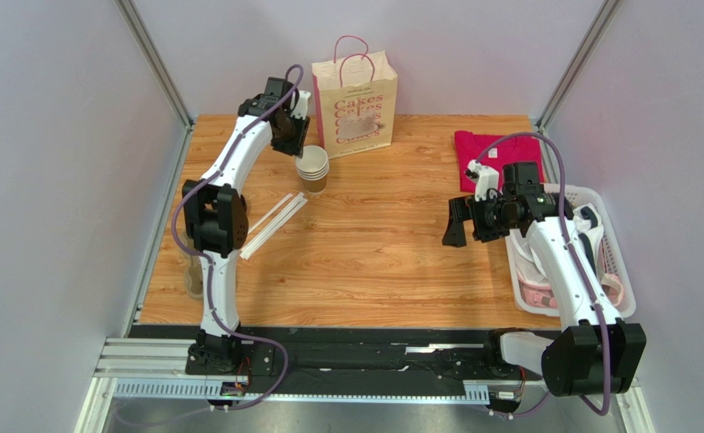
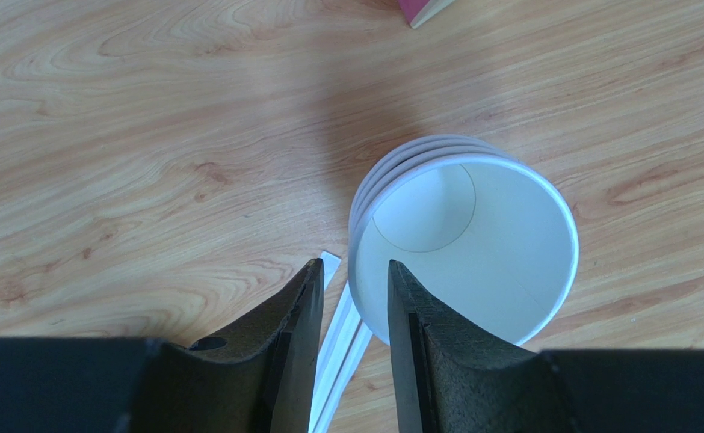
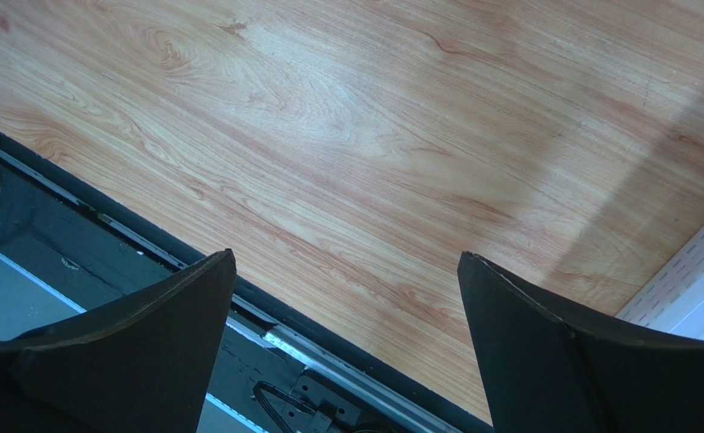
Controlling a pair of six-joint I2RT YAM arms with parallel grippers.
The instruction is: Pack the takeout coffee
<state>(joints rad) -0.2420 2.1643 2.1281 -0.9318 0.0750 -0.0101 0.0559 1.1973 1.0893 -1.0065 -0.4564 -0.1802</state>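
Nearest, the right claw (image 3: 347, 257) hangs wide and empty over bare table (image 1: 374, 262), near the basket (image 1: 620, 271). It has no part in this step. Further out, on the left, white strips (image 1: 272, 224) lie flat on the wood, their far ends just beside the cups (image 1: 312, 170). The cups are a nested stack of kraft ones. They stand upright at the far left, just in front of the bag (image 1: 356, 99). No lid shows anywhere.

The left claw (image 2: 353, 263) hangs over the stack's left rim with its jaws at a narrow gap. One finger is outside and the other is over the white inside of the top cup (image 2: 473, 234), with the cup's wall between them. The gap looks wider than the paper, so I judge nothing is pinched yet.

The step, as I read it, is taking one cup off the stack. To do it well:

- **Depth:** Go down until the pads catch the wall below the rolled rim, but only the top cup's wall. The lower rims sit close under it and show offset to one side, so too deep a bite could take two.
- **Grip:** Squeeze lightly, since paper dents.
- **Lift:** Pull straight up along the stack's axis. A tilted pull may drag the rest along or tip them onto the strips.
- **If cups cling:** The right claw could hold the stack down.
- **Clearance:** The bag stands close behind, so keep the lift clear of it.
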